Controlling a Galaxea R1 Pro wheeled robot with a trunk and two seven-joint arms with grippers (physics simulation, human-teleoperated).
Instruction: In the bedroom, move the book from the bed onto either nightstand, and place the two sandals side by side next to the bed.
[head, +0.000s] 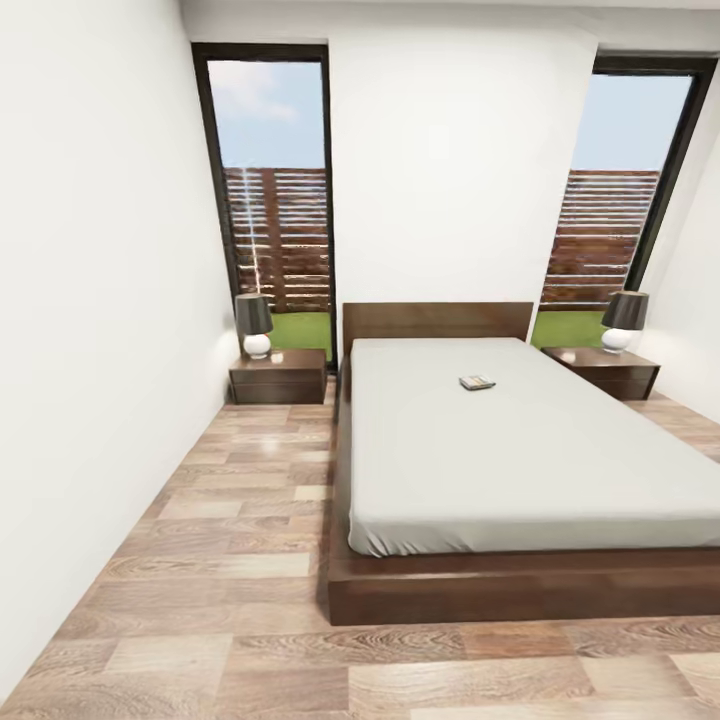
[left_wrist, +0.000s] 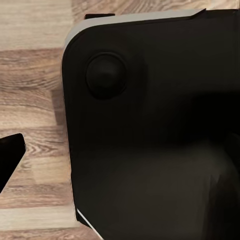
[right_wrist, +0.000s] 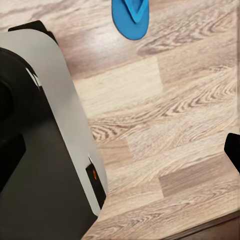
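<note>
Looking ahead: from my head camera I see the bedroom, white walls on both sides and a brown wood-plank floor (head: 240, 520) running toward the far wall.
Bed: the bed (head: 520, 470) fills the view from centre toward 3 o'clock, a low dark brown frame and headboard under a plain off-white mattress.
Book: the book (head: 477, 382) lies flat on the mattress toward the headboard end, at about 3 o'clock from the picture's centre; it is small and thin, dark-covered with a light patch, details too small to read.
Left nightstand: the nightstand (head: 278, 376) at 11 o'clock is a low boxy dark reddish-brown piece just beside the bed's head, carrying a table lamp (head: 254, 325) with a dark shade and round white base.
Right nightstand: a second nightstand (head: 602, 371) at 2 o'clock on the bed's other side, with a matching lamp (head: 623, 320).
Windows: two tall dark-framed windows (head: 268, 200) flank the headboard, showing a slatted fence, grass and sky.
Sandal: my right wrist camera shows one bright blue sandal (right_wrist: 131, 17) lying flat on the planks, thong strap up, cut off by the frame edge.
Robot body: dark and grey housing (left_wrist: 150, 130) of my own body blocks much of both wrist views.
Left gripper: I cannot tell how far it is open.
Right gripper: I cannot tell either.
</note>
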